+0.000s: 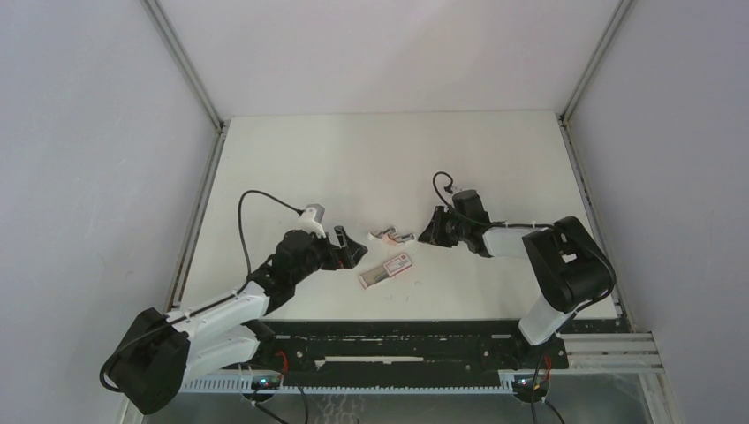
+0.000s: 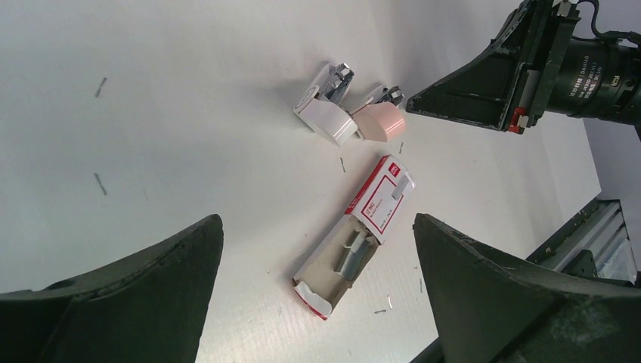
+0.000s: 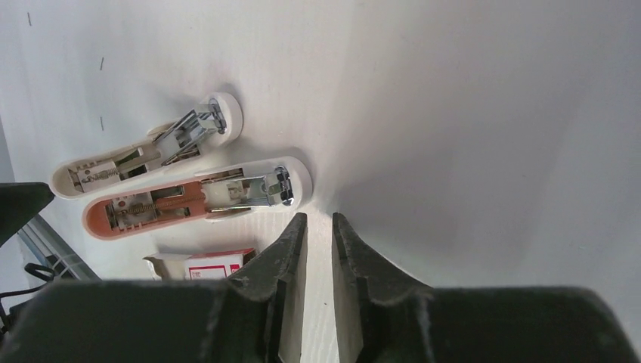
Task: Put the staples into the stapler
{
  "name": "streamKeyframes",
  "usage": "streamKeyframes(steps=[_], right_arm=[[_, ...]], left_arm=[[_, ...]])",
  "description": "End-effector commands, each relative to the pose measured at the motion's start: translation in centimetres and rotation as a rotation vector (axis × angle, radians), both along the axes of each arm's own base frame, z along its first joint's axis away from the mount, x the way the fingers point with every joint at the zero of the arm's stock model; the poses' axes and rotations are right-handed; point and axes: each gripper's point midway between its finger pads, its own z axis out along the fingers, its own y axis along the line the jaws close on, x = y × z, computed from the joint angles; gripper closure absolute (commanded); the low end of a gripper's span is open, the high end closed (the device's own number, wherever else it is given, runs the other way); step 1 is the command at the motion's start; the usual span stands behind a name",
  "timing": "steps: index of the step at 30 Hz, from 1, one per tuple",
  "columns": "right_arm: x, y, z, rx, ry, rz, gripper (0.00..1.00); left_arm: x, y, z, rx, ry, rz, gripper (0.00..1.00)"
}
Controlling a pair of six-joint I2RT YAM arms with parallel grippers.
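Stapler lies hinged open on desk just beside right hand, fingers a slit apart, empty; left hand released wide, facing staple box; risk: a nudge skids stapler or scatters staples.

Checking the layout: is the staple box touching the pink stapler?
Apart. The left wrist view shows bare table between the staple box and the pink stapler.

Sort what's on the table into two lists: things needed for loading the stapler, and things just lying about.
For the job: stapler, lying opened up; staple box, its tray slid out; strip of staples in that tray.
Lying about: loose single staples scattered on the table.
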Motion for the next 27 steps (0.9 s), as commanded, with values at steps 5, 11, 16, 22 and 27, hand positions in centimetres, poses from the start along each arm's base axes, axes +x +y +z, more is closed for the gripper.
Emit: streamKeyframes(steps=[5, 11, 16, 22, 27], right_arm=[[-0.2, -0.6, 1.3, 0.007, -0.026, 0.001, 0.83], [-1.7, -0.6, 3.5, -0.029, -0.098, 0.050, 0.76], [-3.6, -0.3, 4.2, -0.119, -0.137, 0.071, 0.73], [-4.6, 0.1, 5.3, -0.088, -0.162, 0.050, 0.73], [-4.8, -0.1, 5.9, -0.078, -0.180, 0.038, 0.73]], left_arm=[[0.8, -0.5, 1.8, -0.023, -0.067, -0.019, 0.00], [-0.6, -0.8, 1.1, 0.024, -0.116, -0.114, 0.06], [-1.9, -2.5, -0.5, 0.197, -0.135, -0.204, 0.25], [-1.9, -4.6, -1.4, 0.299, -0.135, -0.241, 0.50], [-1.6, -6.0, -1.9, 0.353, -0.147, -0.276, 0.58]])
